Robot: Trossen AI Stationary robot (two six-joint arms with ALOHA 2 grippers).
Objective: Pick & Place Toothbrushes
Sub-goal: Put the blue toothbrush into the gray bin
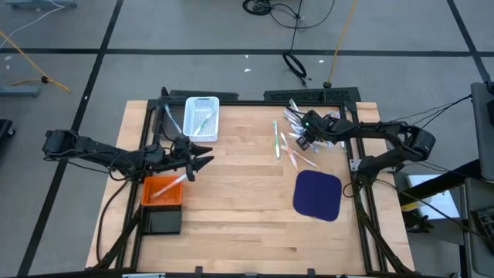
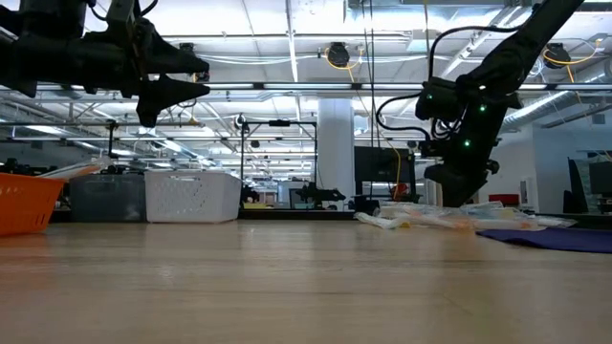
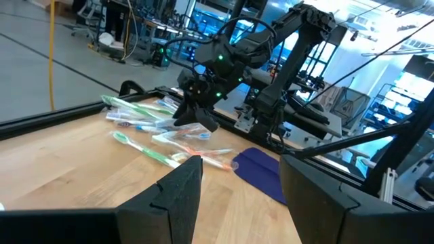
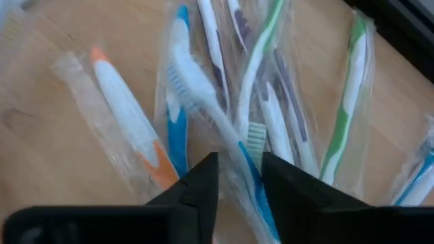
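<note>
Several wrapped toothbrushes [image 1: 296, 131] lie in a loose pile on the table's far right, also seen in the left wrist view [image 3: 163, 132] and the low view [image 2: 430, 219]. My right gripper [image 1: 303, 143] tips down over the pile, open. Its fingers [image 4: 241, 179] stand on either side of a blue-and-white toothbrush [image 4: 203, 91]. My left gripper [image 1: 207, 160] hovers open and level at the table's left, beside the orange basket [image 1: 162, 191], which has a toothbrush in it. The white basket [image 1: 202, 116] at the far left holds a green one. My right gripper comes from above, slanting down, with the blue-and-white toothbrush's handle [image 4: 249, 177] between its two fingers, which lie across the handle. The toothbrush lies flat on the pile. Whether the fingers touch it, I cannot tell.
A dark blue cloth [image 1: 318, 193] lies flat near the right front. A black box [image 1: 164, 222] stands in front of the orange basket. A single green toothbrush [image 1: 275, 140] lies apart from the pile toward the table's middle. Bare wood spans the middle and front.
</note>
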